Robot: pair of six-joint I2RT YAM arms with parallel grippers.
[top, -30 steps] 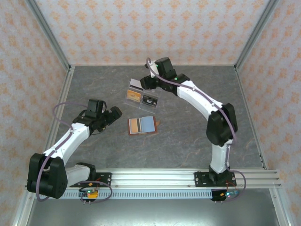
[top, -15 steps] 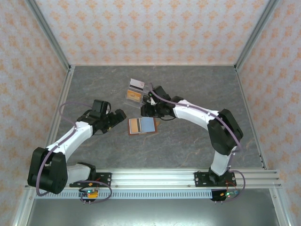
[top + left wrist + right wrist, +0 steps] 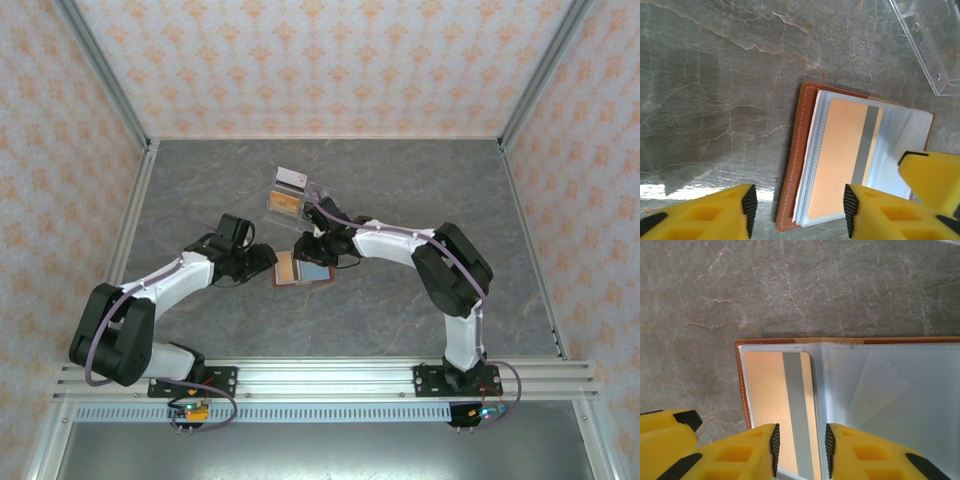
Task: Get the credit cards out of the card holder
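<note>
1. From above, both claw tips merge with the wallet (image 3: pixel 300 272), so their jaws are hard to read there. The clear tray (image 3: pixel 290 195) behind it holds cards.
2. The left wrist view shows the wallet's (image 3: pixel 797 150) far right corner. The right wrist view cuts off its near edge.
3. The right-hand sleeve shows only a faint pale shape (image 3: pixel 875 390); I cannot tell whether it is a card.
4. The left claw (image 3: pixel 270 258) is at the wallet's left edge. Its jaws stand wide apart (image 3: pixel 799 207), one finger over bare worktop (image 3: pixel 715 100), the other over the orange card (image 3: pixel 840 155). It clamps nothing.
5. The right claw (image 3: pixel 316 252) is over the wallet's middle. Its jaws (image 3: pixel 800 445) are a narrow gap apart above the card's grey stripe, with nothing seen pinched.
6. The wallet lies open and flat mid-worktop, near the tray. It is brown leather with white stitching and clear sleeves.
7. The orange card (image 3: pixel 765 390) sits in the left sleeve.
</note>
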